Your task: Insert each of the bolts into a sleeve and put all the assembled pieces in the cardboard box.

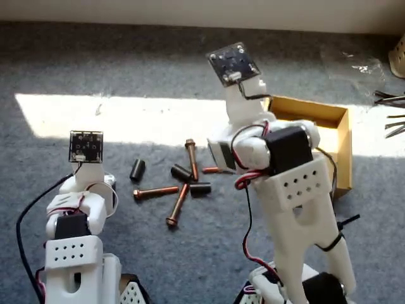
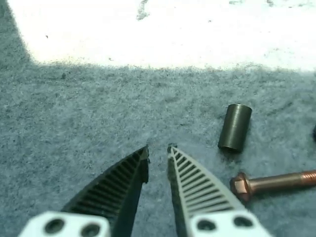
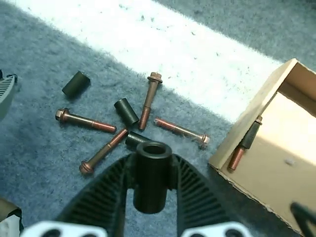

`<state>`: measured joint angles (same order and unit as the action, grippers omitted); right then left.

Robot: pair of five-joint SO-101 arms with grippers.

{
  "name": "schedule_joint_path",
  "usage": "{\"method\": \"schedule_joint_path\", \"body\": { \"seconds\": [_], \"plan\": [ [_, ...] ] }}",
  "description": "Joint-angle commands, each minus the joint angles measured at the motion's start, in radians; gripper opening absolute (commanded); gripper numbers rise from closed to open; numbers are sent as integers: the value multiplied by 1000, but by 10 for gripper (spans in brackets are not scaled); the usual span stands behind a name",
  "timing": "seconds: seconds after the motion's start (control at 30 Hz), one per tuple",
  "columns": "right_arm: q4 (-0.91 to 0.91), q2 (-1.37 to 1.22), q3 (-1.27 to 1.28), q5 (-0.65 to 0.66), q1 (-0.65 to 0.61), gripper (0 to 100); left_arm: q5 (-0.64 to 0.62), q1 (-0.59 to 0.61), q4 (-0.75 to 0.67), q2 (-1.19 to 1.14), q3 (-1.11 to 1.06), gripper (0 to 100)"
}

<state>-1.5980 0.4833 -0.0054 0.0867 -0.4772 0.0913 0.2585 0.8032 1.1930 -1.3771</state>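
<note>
Copper bolts (image 3: 150,98) and black sleeves (image 3: 127,111) lie scattered on the grey-carpeted table (image 3: 39,163), four bolts and three sleeves loose.
The right gripper (image 3: 153,158) pinches a fourth sleeve (image 3: 153,192) upright between its fingers, above the scatter. Beside it, the cardboard box (image 3: 247,118) holds one assembled piece (image 3: 245,143), a bolt seated in a sleeve, lying against an inner wall. The left gripper (image 2: 158,150) hovers low with fingers slightly parted, holding nothing, near a lone sleeve (image 2: 235,127) and a bolt head (image 2: 240,185).
</note>
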Motion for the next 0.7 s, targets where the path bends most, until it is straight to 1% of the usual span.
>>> {"method": "schedule_joint_path", "body": {
  "seconds": [0.0,0.13,0.27,0.53,0.6,0.67],
  "plan": [
    [122,147,185,11,5,5,6,-105,80,12,105,77],
    [239,266,383,11,74,5,6,-145,101,12,148,77],
    [302,357,556,12,117,5,6,-193,107,10,193,77],
    [415,561,869,9,119,5,2,-321,144,4,292,77],
    [435,625,923,11,119,5,2,-338,144,-44,329,77],
    [455,688,967,12,120,5,2,-348,144,-147,389,77]
  ]
}}
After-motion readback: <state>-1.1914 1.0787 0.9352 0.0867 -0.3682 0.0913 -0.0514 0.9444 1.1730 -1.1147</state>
